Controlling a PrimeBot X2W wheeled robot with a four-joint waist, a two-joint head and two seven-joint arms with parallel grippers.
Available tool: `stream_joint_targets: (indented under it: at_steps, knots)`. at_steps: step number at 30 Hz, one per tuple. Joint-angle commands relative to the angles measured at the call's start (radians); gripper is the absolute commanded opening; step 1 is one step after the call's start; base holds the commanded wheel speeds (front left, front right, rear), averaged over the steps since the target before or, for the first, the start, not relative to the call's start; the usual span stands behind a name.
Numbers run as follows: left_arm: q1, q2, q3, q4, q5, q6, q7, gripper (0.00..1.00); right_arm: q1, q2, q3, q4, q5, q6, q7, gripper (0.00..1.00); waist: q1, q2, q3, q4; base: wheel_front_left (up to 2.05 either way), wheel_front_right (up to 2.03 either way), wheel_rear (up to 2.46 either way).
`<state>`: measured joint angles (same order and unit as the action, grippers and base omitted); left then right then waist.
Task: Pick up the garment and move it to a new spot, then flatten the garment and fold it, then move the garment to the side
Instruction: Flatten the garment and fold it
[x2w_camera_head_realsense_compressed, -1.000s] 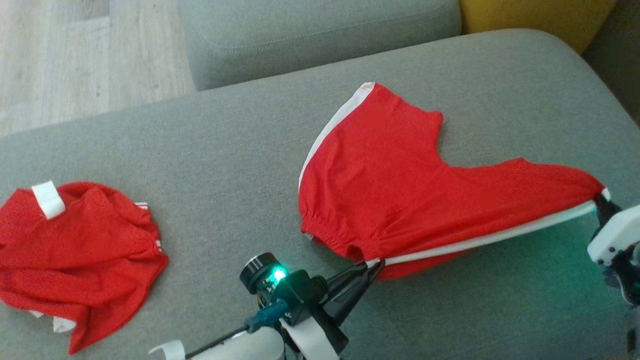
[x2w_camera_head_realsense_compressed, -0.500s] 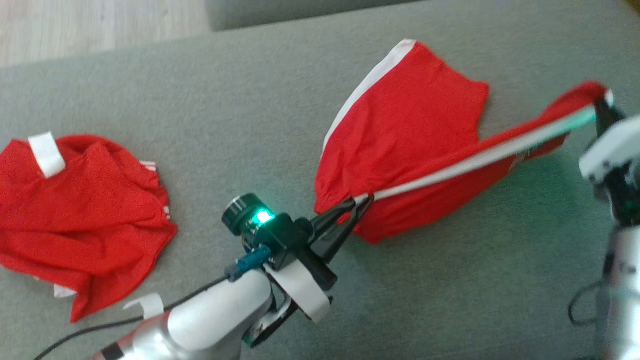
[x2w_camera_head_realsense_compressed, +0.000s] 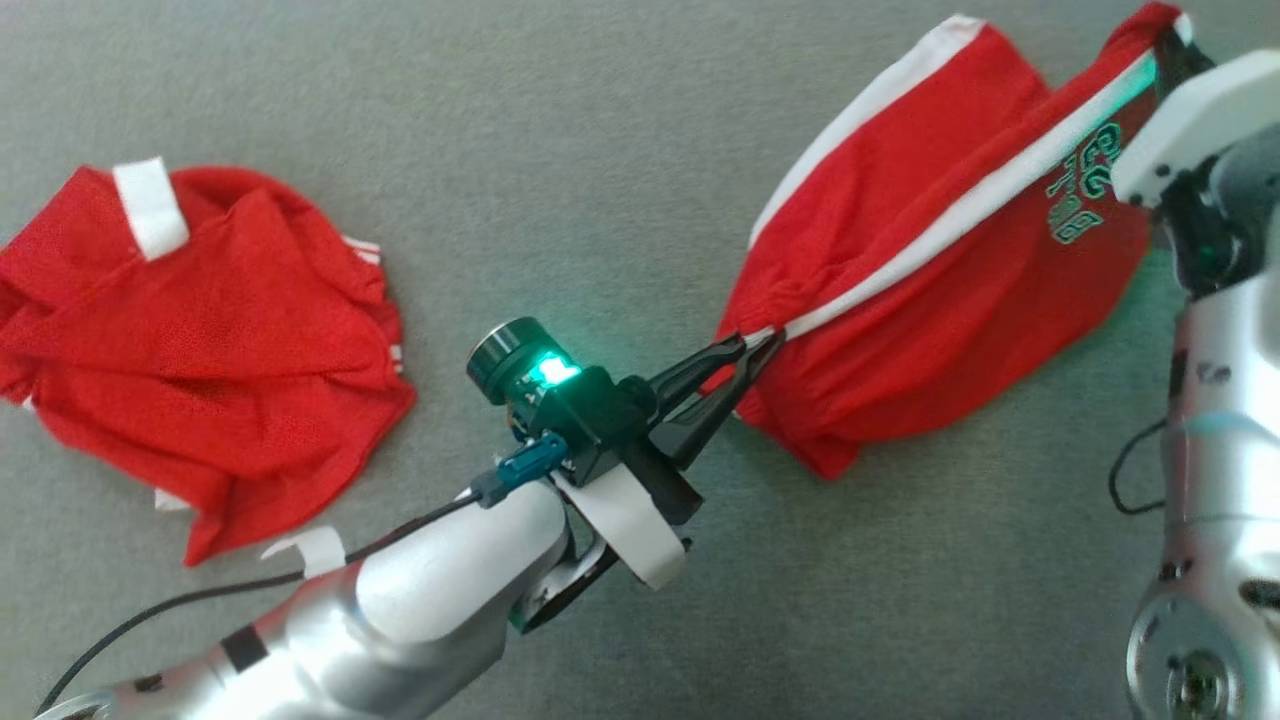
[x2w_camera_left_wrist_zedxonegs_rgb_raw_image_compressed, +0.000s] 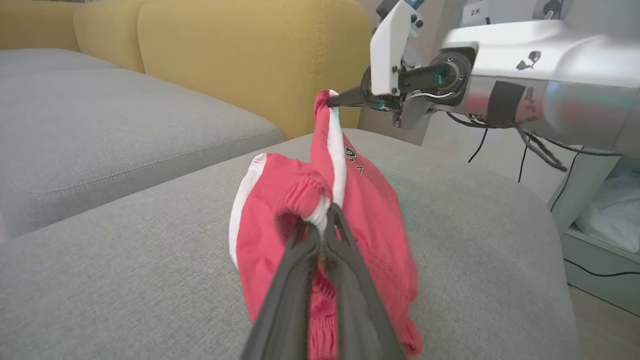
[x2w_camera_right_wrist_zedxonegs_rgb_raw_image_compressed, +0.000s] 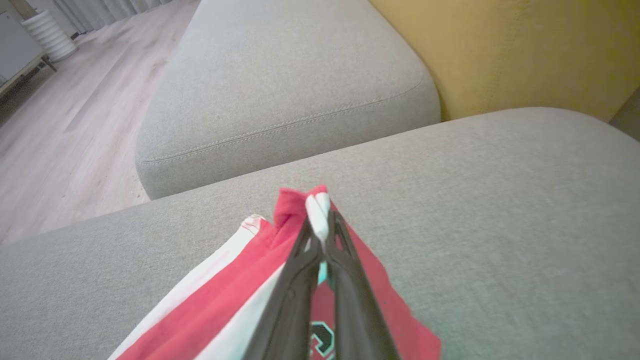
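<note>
The garment (x2w_camera_head_realsense_compressed: 930, 300) was spread wider a second ago. It now hangs bunched between the left gripper (x2w_camera_head_realsense_compressed: 755, 350), pinched shut on its waistband, and the right gripper (x2w_camera_head_realsense_compressed: 1168, 48), clamped on its hem, over the grey cushion's (x2w_camera_head_realsense_compressed: 600, 150) right side. Its newly turned-up black print is unreadable. A second red garment (x2w_camera_head_realsense_compressed: 200, 340) lies crumpled near the left edge.
</note>
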<state>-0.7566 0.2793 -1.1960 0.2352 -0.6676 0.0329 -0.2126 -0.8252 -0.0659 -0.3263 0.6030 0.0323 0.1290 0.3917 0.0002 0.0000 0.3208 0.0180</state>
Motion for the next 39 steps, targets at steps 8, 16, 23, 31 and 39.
stream_joint_targets:
  at_steps: [8, 16, 23, 31, 39]
  knots:
    - [-0.079, -0.033, 0.03, 0.009, 0.018, -0.027, -0.016, 0.0, -0.154, -0.018, 0.0, 0.132, -0.076, 0.002, -0.084, 0.0, -0.0002, 0.0, 0.069, 0.076, 0.0, 0.0, 0.0]
    - [-0.101, -0.064, 0.025, 0.035, 0.028, -0.041, -0.027, 0.0, -0.23, -0.041, -0.018, 0.255, -0.119, 0.002, -0.141, 0.0, -0.0002, 0.0, 0.103, 0.109, 0.0, 0.0, 0.0]
    - [-0.097, -0.076, 0.023, 0.052, 0.027, -0.049, -0.034, 0.0, -0.258, -0.048, -0.022, 0.35, -0.126, 0.002, -0.183, 0.0, -0.0002, 0.0, 0.108, 0.122, 0.0, 0.0, 0.0]
    - [-0.088, -0.072, 0.04, 0.076, 0.016, -0.029, -0.038, 1.0, -0.29, -0.049, -0.068, 0.418, -0.142, 0.002, -0.239, 1.0, -0.0002, 0.0, 0.09, 0.109, 0.0, 0.0, 0.0]
    - [-0.046, -0.041, 0.106, 0.074, -0.017, 0.008, -0.045, 1.0, -0.297, -0.032, -0.026, 0.46, -0.036, 0.002, -0.318, 1.0, -0.0002, 0.0, 0.003, 0.063, 0.0, 0.0, 0.0]
